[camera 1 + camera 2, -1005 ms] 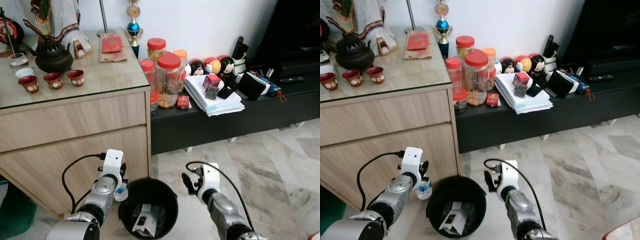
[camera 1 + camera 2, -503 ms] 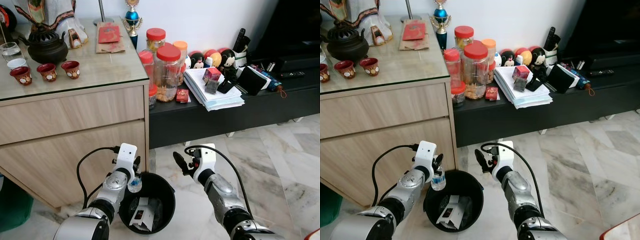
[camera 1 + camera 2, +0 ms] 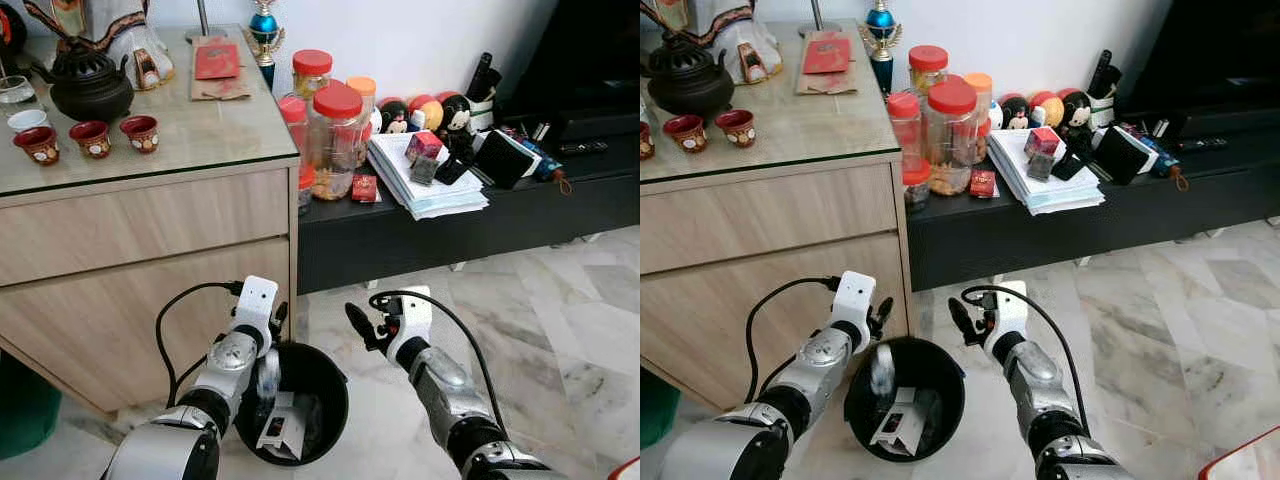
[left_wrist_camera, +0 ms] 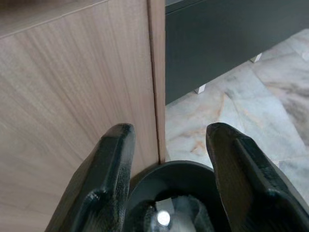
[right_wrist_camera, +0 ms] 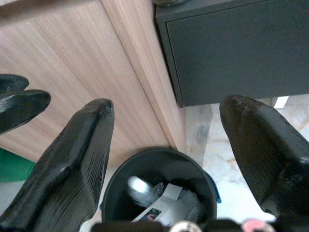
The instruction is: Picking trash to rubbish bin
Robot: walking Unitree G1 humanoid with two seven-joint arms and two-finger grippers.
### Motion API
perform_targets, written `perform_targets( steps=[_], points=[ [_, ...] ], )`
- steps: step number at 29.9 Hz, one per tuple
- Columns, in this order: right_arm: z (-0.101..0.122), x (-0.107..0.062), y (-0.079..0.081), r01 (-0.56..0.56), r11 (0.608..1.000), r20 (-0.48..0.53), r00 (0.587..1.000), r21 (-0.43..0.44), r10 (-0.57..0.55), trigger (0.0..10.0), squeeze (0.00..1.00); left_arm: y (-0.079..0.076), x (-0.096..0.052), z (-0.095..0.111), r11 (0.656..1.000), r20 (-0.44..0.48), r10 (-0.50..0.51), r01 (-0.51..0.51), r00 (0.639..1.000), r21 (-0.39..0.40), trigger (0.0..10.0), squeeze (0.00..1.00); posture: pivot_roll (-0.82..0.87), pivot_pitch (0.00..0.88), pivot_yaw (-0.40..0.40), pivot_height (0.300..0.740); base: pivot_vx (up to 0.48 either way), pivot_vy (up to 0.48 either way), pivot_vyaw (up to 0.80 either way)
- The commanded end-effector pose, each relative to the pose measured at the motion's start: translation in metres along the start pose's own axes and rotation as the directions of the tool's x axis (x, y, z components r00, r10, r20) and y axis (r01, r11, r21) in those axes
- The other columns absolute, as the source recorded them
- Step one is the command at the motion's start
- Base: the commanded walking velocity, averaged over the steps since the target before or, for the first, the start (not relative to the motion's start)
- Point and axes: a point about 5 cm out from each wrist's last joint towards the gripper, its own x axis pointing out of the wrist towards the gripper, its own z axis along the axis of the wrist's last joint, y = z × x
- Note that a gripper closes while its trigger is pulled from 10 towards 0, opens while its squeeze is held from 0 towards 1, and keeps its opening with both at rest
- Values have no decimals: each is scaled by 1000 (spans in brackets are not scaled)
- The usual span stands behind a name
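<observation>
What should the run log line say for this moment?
left hand: open, over black bin | small bottle: blurred, inside bin | right hand: open, empty, beside bin

Before us, the marble floor (image 3: 560, 340) bears a black rubbish bin (image 3: 325, 375) beside the wooden cabinet (image 3: 150, 260) and the low black bench (image 3: 450, 240).

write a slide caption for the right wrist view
Open right gripper fingers frame a black bin of paper trash beside a wooden cabinet.
</observation>
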Motion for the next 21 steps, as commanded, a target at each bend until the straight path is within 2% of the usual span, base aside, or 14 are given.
perform_targets(
  steps=[1,2,3,4,8,10,12,15,16,17,18,20,21],
  points=[
    [-4,-2,-1,6,1000,-15,1000,2,-6,10000,0,-1,-1,-3,1000,-3,-16,16,1000,18,10000,1000,-68,81,-84,740,0,0,0],
    [-5,-3,-1,6,1000,-21,1000,0,-6,10000,0,-1,-2,-3,1000,-3,-18,18,1000,21,10000,1000,-67,79,-83,740,0,0,0],
    [-9,-4,-2,11,1000,-36,999,-2,-11,10000,0,0,-3,-6,999,-6,-17,17,1000,39,10000,941,-67,79,-83,740,0,0,0],
    [-13,-6,-3,19,1000,-48,999,0,-19,10000,0,1,-4,-8,999,-11,-13,14,1000,49,10000,0,-64,78,-81,740,0,0,0],
    [-29,-14,-8,62,998,-111,992,-15,-64,10000,0,12,-13,-27,997,-66,26,-21,997,72,10000,0,-54,83,-77,740,0,0,0],
    [-44,-23,-13,112,994,-162,980,-11,-113,10000,0,25,-23,-44,995,-113,98,-94,989,40,10000,0,-48,84,-74,740,0,0,0],
    [-53,-29,-15,141,990,-191,972,-10,-140,10000,0,34,-30,-54,989,-145,147,-142,978,44,10000,0,-42,84,-72,740,0,0,0],
    [-69,-42,-22,212,977,-248,946,-21,-210,10000,0,47,-46,-77,975,-225,222,-219,949,39,10000,0,-31,81,-67,740,0,0,0],
    [-80,-51,-26,248,968,-291,923,-44,-250,10000,0,53,-57,-91,963,-277,262,-267,925,18,10000,0,-27,77,-63,740,0,0,0],
    [-80,-51,-26,248,968,-291,923,-44,-250,10000,0,53,-57,-91,963,-277,262,-267,925,18,10000,0,-27,77,-63,740,0,0,0],
    [-94,-64,-31,290,954,-340,893,-68,-296,10000,0,58,-71,-109,952,-341,291,-307,894,6,10000,0,-22,73,-58,740,0,0,0],
    [-105,-75,-33,332,941,-373,867,-60,-330,10000,0,61,-83,-123,937,-397,318,-350,861,-8,10000,0,-23,70,-54,740,0,0,0],
    [-112,-82,-35,362,931,-390,851,-50,-352,10000,0,64,-90,-130,916,-426,344,-399,837,-44,10000,0,-24,65,-49,740,0,0,0]
  ],
)
